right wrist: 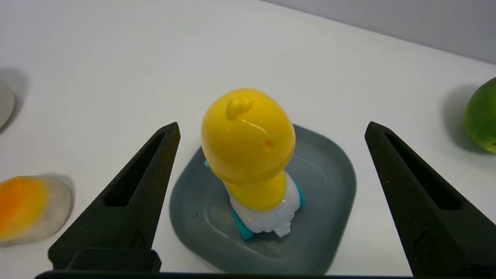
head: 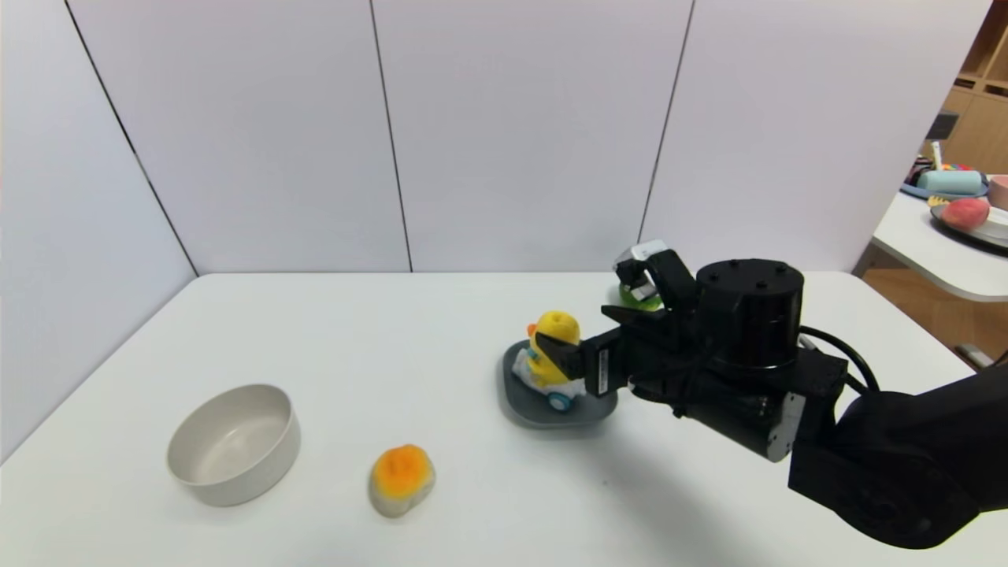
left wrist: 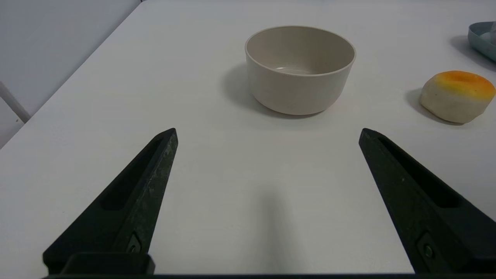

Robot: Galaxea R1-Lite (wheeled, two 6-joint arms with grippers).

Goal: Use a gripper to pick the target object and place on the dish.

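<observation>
While duck (right wrist: 252,162) sits upright on dish (right wrist: 329,217), right gripper (right wrist: 271,128) jaws wide; bowl (head: 234,442), lump (head: 402,478) well apart.

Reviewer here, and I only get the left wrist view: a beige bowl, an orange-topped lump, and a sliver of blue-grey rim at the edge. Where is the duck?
Observer: The duck stands upright on the dish, seen in the right wrist view.
Operator: Is the right gripper holding it?
Observer: No. The right gripper is open, its fingers apart on either side of the duck without touching it.
Operator: Anything else near the dish?
Observer: A green ball sits on the table beyond the dish, mostly hidden behind the right arm in the head view.
</observation>
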